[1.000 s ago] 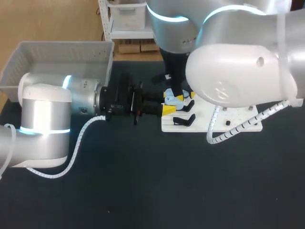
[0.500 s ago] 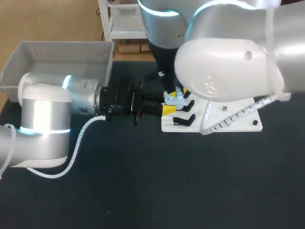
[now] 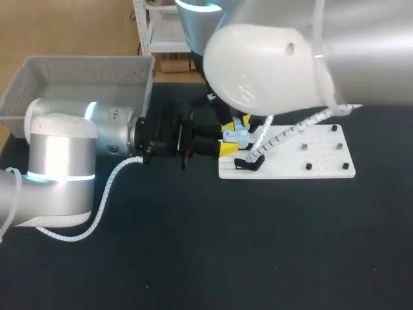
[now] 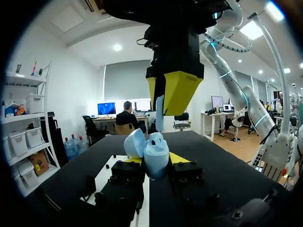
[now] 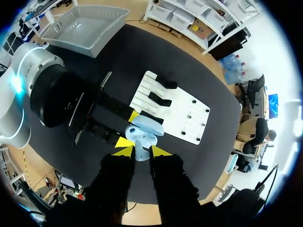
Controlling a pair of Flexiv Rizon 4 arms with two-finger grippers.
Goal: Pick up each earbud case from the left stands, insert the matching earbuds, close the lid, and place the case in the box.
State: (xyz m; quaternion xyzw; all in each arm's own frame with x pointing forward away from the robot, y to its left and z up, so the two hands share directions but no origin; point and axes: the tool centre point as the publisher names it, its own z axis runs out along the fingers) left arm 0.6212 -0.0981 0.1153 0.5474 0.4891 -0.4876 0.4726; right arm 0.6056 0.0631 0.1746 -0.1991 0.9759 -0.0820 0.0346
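A pale blue earbud [image 5: 140, 152] was held between the yellow tips of the right gripper [image 5: 142, 151]. The open earbud case [image 5: 145, 128] was seen immediately ahead of it, clamped from two sides by the left gripper [image 5: 129, 128]. A white stand board [image 5: 182, 113] lay just beyond the case on the black table [image 5: 118, 56]. A grey box [image 5: 80, 28] was set well apart.

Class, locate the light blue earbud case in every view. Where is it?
Head view: earbud case between left gripper tips, at the white board's end.
Left wrist view: between its tips, lid open.
Right wrist view: ahead of right gripper, which holds an earbud.
Shared landmark: white board.
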